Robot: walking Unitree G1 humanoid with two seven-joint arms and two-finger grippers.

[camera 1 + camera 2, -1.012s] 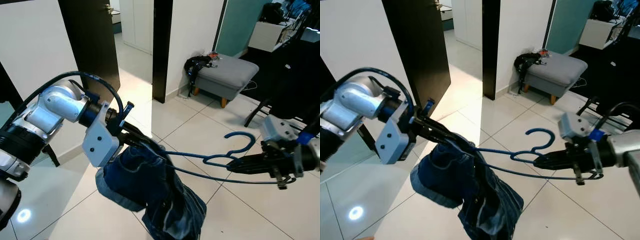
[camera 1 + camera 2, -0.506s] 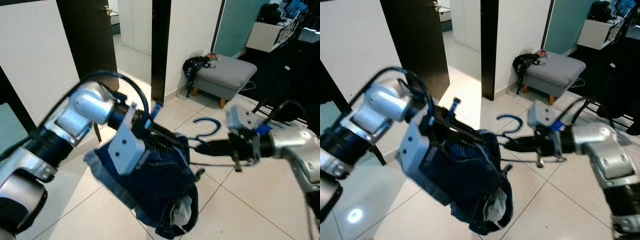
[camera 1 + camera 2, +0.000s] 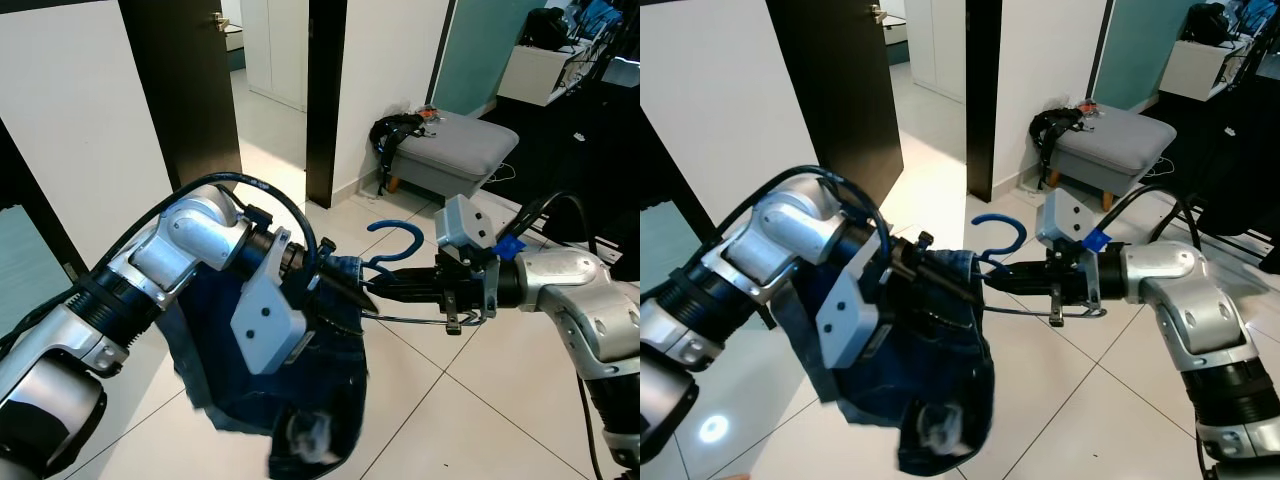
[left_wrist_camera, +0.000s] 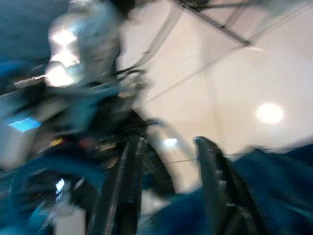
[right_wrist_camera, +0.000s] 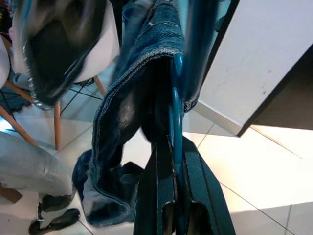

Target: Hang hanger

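One gripper bears the load: right gripper (image 3: 992,281) pinches the blue hanger (image 3: 392,240) below its upturned hook; left gripper (image 3: 340,290), fingers parted, moves near the jeans (image 3: 920,380)

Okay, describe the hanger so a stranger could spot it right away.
Start at the grey footstool by the far wall and come forward to where the two silver arms meet. The right gripper holds a blue hanger there, its hook curling upward, with dark denim jeans draped from it.
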